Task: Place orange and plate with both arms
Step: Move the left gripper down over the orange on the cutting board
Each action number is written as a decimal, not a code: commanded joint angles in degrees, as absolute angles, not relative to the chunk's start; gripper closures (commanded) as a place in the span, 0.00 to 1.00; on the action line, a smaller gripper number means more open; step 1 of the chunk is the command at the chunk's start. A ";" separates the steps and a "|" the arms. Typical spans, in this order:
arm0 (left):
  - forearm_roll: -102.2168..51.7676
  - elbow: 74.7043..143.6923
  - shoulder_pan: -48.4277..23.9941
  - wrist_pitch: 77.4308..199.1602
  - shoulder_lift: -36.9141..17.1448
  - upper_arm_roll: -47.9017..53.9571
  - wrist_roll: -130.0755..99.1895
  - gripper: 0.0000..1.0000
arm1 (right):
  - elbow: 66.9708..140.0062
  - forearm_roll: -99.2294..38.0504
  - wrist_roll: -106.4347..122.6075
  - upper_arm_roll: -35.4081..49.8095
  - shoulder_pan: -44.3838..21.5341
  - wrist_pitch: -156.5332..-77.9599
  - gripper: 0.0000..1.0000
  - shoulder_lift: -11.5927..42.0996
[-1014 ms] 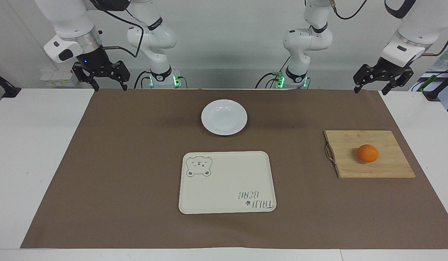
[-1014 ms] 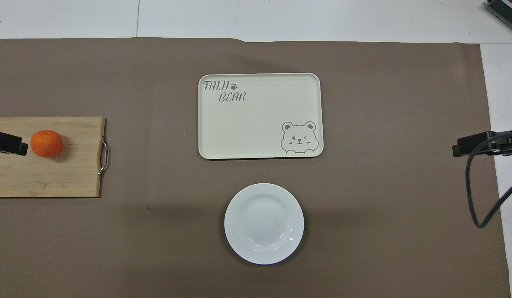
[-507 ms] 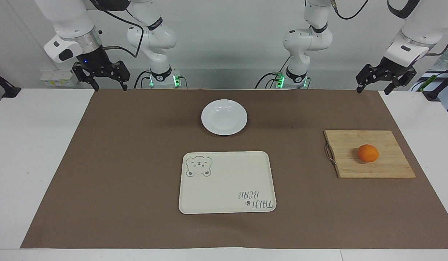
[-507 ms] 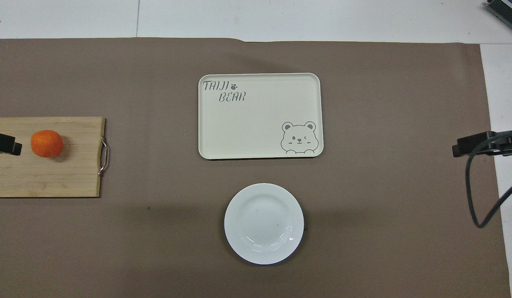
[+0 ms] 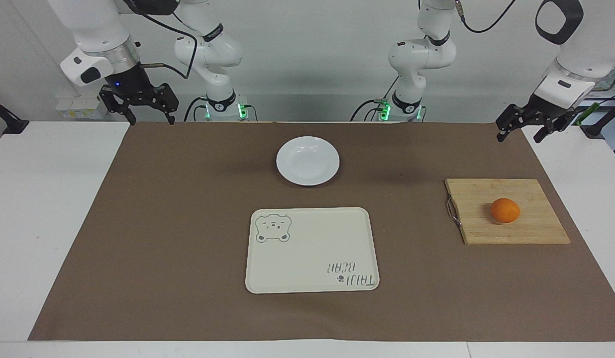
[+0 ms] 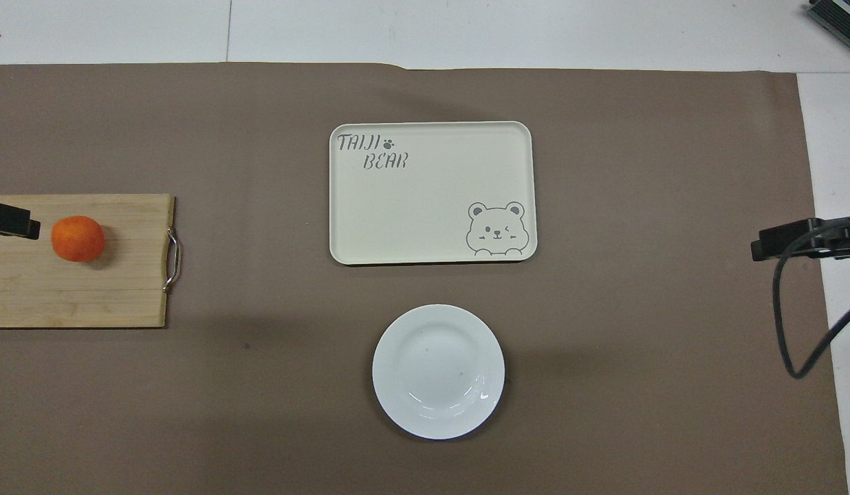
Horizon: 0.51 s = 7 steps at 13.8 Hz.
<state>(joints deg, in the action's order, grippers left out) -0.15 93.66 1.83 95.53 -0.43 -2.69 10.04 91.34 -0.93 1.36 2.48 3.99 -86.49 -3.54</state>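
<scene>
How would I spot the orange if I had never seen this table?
Find the brown mat covering the table, then the wooden cutting board at the left arm's end. The orange sits on it, the only small, round, brightly coloured thing here.

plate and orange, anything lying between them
Only bare brown mat and the cutting board's handle end separate the plate from the orange, clearest in the overhead view.
</scene>
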 commanded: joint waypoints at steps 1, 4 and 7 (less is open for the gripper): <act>-0.44 96.93 3.25 102.28 -1.67 -2.37 11.60 0.00 | 91.41 -0.79 2.55 2.55 4.31 -85.69 0.00 -4.13; -0.26 98.70 6.06 108.35 -5.87 -2.37 14.85 0.00 | 91.41 -0.79 2.55 2.55 4.31 -85.78 0.00 -4.13; -0.18 98.79 8.26 115.20 -11.49 -2.37 17.83 0.00 | 91.41 -0.79 2.55 2.55 4.31 -85.78 0.00 -4.13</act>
<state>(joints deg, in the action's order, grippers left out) -0.14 98.53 6.72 111.23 -8.63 -2.74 15.48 91.34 -0.93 1.36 2.48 3.99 -86.49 -3.54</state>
